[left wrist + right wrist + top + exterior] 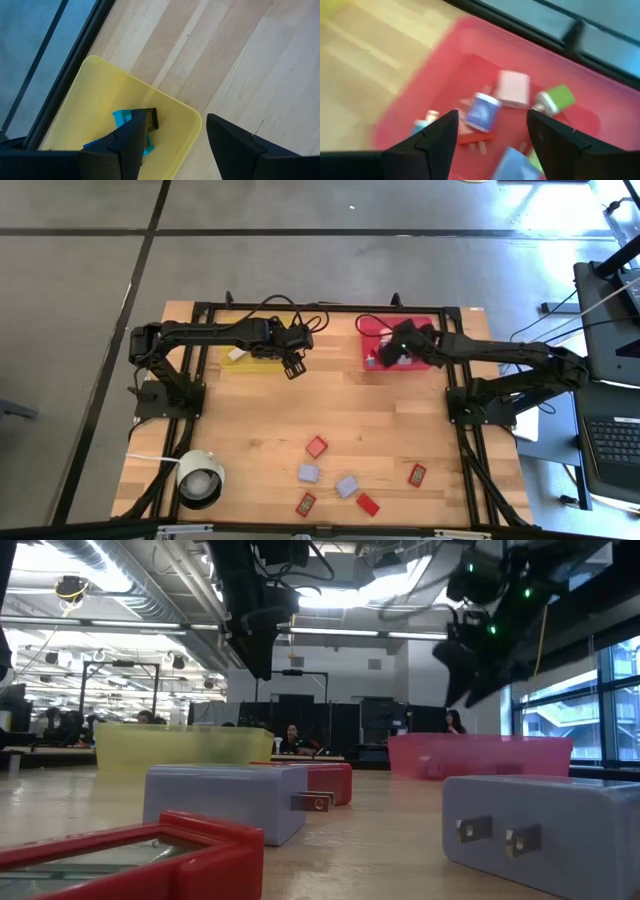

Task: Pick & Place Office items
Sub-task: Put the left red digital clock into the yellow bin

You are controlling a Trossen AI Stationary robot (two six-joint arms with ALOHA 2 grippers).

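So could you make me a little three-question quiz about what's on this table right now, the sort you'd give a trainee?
1. True or false: the right gripper is over the yellow tray.
2. How many small items lie loose on the bare wood at the near end of the table? A) two B) six C) ten
3. Fill in: the left gripper hangs at the edge of the ____ tray, fingers apart and holding nothing.

Key:
1. False. It is over the red tray, which already holds several small items.
2. B, six: four red blocks and two lilac blocks.
3. Yellow.
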